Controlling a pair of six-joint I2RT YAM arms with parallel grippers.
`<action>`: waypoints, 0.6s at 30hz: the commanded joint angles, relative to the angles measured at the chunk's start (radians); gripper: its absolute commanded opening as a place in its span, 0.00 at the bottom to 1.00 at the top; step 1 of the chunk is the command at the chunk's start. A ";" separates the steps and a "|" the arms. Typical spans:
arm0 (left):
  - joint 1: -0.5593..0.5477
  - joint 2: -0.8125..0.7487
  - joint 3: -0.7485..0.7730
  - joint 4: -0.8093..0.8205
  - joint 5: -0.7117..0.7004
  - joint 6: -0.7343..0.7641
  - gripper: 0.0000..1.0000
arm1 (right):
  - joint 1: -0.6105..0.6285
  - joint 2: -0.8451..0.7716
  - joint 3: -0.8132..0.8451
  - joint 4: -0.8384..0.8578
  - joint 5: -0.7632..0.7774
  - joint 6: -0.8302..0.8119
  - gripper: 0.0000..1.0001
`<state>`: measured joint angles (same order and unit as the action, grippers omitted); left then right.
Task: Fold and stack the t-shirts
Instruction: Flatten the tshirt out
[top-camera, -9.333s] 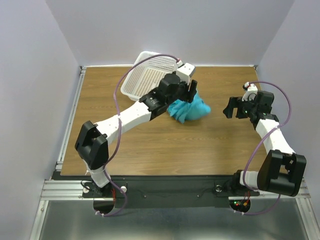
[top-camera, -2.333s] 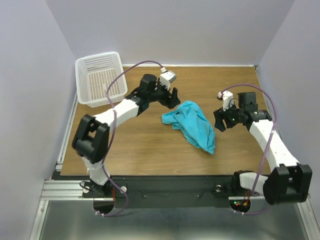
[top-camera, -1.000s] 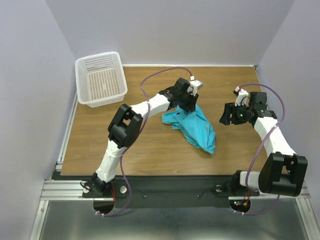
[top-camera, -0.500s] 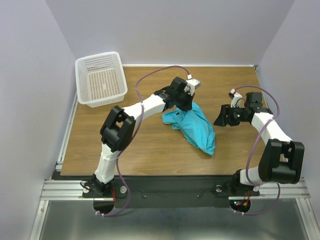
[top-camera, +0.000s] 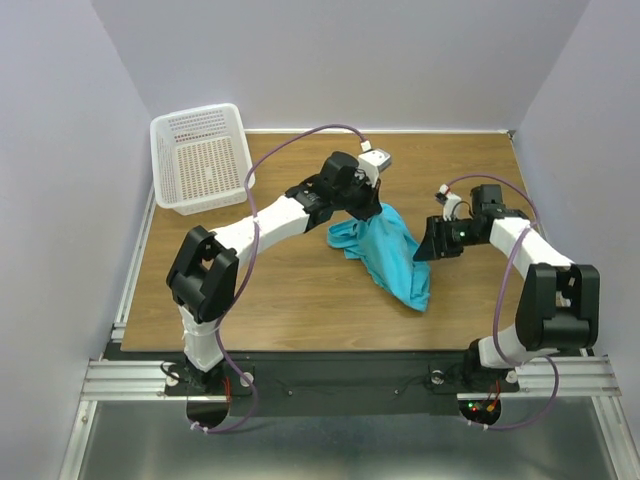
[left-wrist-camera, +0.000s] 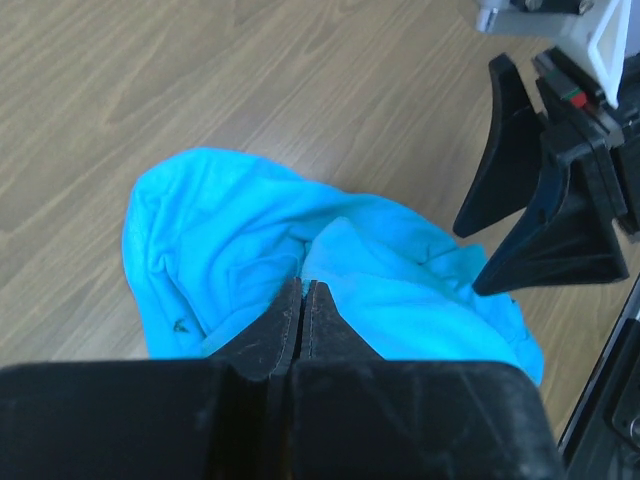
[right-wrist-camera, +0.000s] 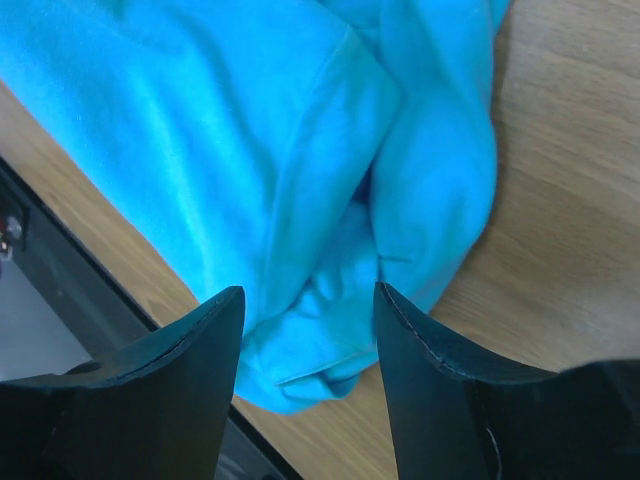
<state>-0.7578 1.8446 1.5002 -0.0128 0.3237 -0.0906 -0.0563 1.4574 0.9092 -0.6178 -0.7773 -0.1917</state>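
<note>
One crumpled turquoise t-shirt (top-camera: 395, 262) lies in the middle of the wooden table. My left gripper (top-camera: 372, 208) is at the shirt's far edge, shut on a pinch of the cloth. In the left wrist view its jaws (left-wrist-camera: 303, 288) meet where the folds of the t-shirt (left-wrist-camera: 230, 230) gather. My right gripper (top-camera: 422, 248) hovers low at the shirt's right edge, open. In the right wrist view its fingers (right-wrist-camera: 308, 300) straddle a bunched corner of the t-shirt (right-wrist-camera: 250, 130) without touching it.
A white mesh basket (top-camera: 200, 160) stands at the table's far left corner. Bare wood (top-camera: 300, 290) surrounds the shirt. The black front rail (top-camera: 350, 365) runs along the near edge. The right gripper's fingers (left-wrist-camera: 545, 245) sit close to the left gripper.
My left gripper has come down and shut on the shirt's far edge. The right gripper has moved left to the shirt's right edge, its jaws narrowing a little.
</note>
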 joint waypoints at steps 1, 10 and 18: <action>-0.003 -0.054 -0.031 0.047 -0.008 -0.009 0.00 | 0.018 0.055 0.086 -0.103 0.108 -0.074 0.59; -0.002 -0.100 -0.106 0.062 -0.025 -0.011 0.00 | 0.047 0.075 0.099 -0.227 0.133 -0.167 0.56; 0.008 -0.165 -0.155 0.070 -0.072 -0.018 0.00 | 0.093 0.161 0.132 -0.240 0.098 -0.169 0.21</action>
<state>-0.7574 1.7855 1.3712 0.0132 0.2852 -0.1020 0.0353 1.6016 0.9932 -0.8207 -0.6529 -0.3489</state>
